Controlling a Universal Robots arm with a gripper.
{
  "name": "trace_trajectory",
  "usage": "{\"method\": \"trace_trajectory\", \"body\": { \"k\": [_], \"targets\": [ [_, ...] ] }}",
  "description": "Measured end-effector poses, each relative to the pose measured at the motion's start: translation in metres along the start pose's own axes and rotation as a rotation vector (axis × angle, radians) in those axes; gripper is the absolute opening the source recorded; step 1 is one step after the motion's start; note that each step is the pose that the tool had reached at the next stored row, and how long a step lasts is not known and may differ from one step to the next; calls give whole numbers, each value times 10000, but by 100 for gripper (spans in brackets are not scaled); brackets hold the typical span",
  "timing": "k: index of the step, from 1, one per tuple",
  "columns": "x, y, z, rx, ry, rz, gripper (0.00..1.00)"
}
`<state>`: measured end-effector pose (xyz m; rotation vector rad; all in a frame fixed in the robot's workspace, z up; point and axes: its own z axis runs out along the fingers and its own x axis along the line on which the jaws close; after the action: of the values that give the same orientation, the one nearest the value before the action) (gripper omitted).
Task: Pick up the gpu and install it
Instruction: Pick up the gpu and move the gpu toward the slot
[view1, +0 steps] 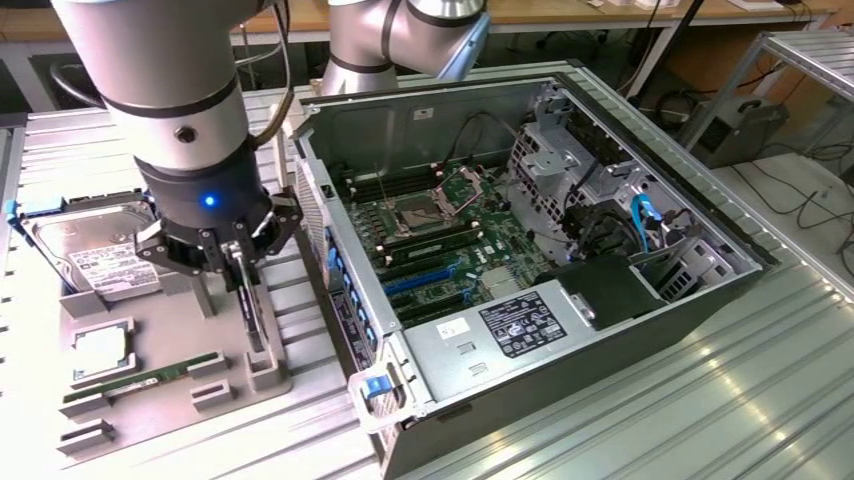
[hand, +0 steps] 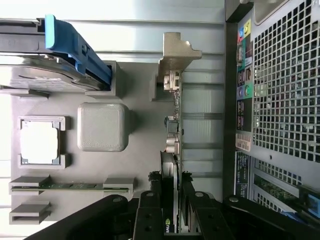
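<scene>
The tool (view1: 240, 270) hangs over the gpu (view1: 254, 320) at the tray (view1: 160, 335) edge nearest the computer case (view1: 312, 205), whose wall crowds one flank. The hard drive (view1: 100, 255) bounds the other. The case's top seems open.

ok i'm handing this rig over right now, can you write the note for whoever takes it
Claw: down over the gpu, with the card between its two sides. It is clamped.
Gpu: held just above its holder on the grey fixture tray, beside the open computer case.
Done: claw is at the card.
Left: gpu not yet in the case.
</scene>
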<state>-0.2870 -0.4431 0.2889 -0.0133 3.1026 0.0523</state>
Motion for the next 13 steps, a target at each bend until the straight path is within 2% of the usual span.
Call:
{"method": "trace_trajectory", "body": {
  "k": [4, 13],
  "targets": [
    [-29, 3, -128, -6, 0, 1, 26],
    [-157, 1, -566, -46, -1, 3, 26]
  ]
}}
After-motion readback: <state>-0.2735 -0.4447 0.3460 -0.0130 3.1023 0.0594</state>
